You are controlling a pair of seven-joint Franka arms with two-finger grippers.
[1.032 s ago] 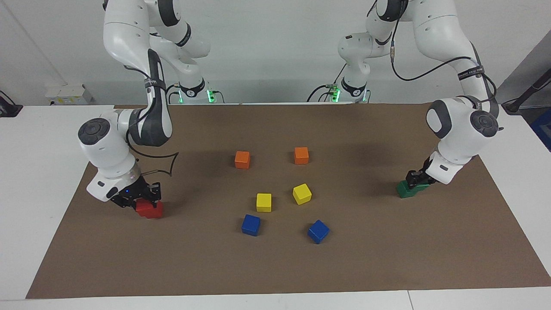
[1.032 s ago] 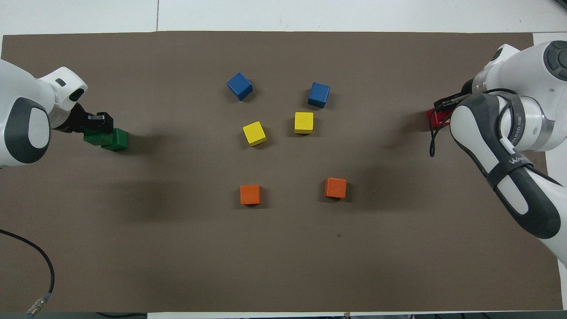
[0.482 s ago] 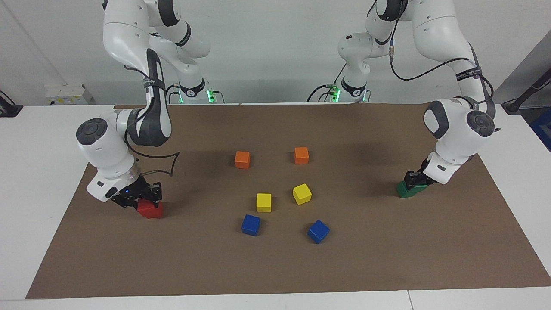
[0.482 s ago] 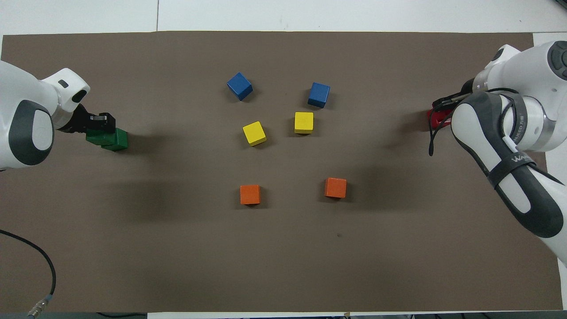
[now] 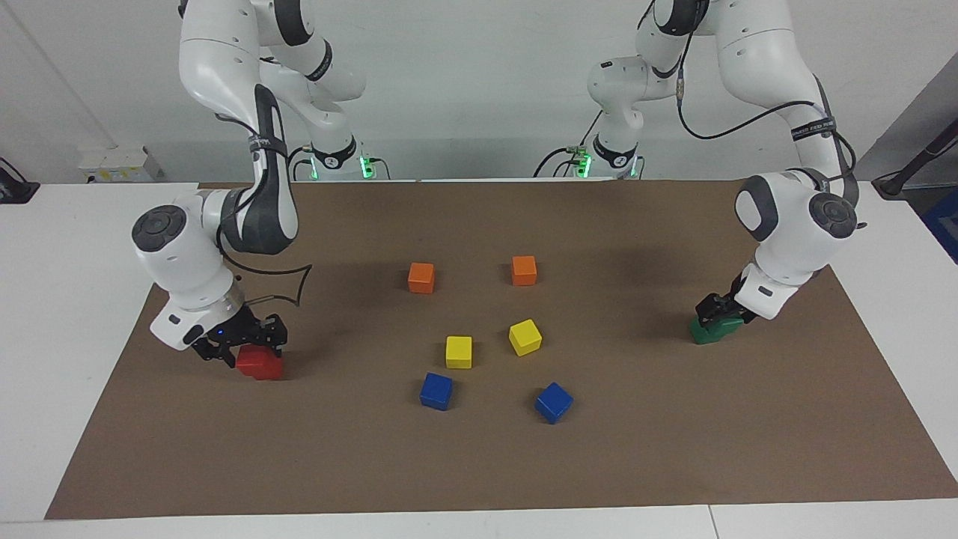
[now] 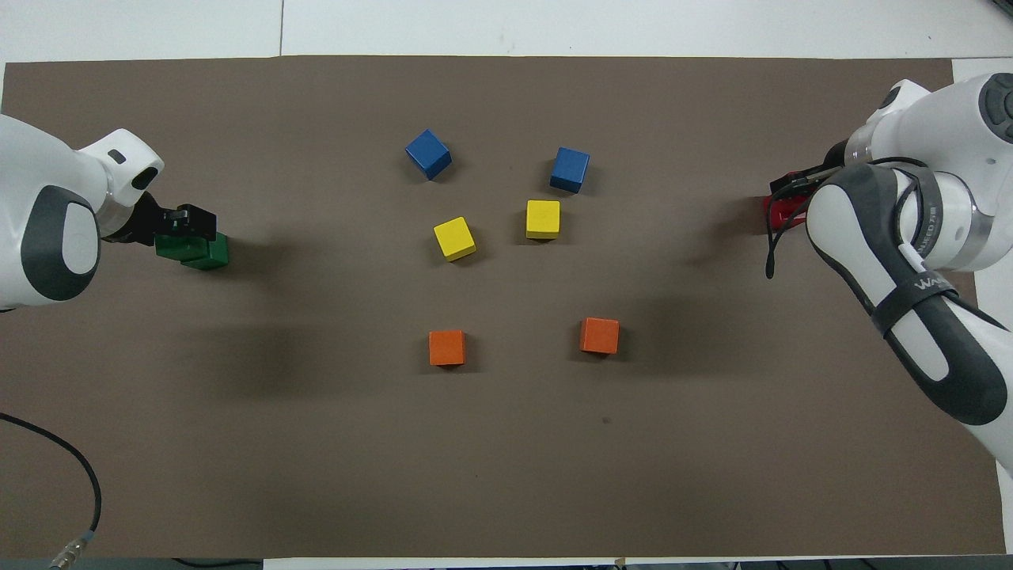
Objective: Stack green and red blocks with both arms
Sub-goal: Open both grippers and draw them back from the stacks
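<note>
The right gripper point(image 5: 241, 346) is down on the red blocks point(image 5: 260, 364), at the right arm's end of the brown mat point(image 5: 479, 464). It covers their top, so I can make out only one red cube face, but it stands wide. From overhead the arm hides all but a red sliver.

In the middle of the mat sit the loose cubes: two orange cubes point(image 5: 421, 278) nearest the robots, two yellow cubes point(image 5: 459, 352) next, and two blue cubes point(image 5: 436, 391) farthest.

At the left arm's end, the left gripper point(image 5: 718, 311) sits on the green blocks point(image 5: 707, 332). Overhead, two green faces show, slightly offset, one on the other. This gripper stands wide too.
</note>
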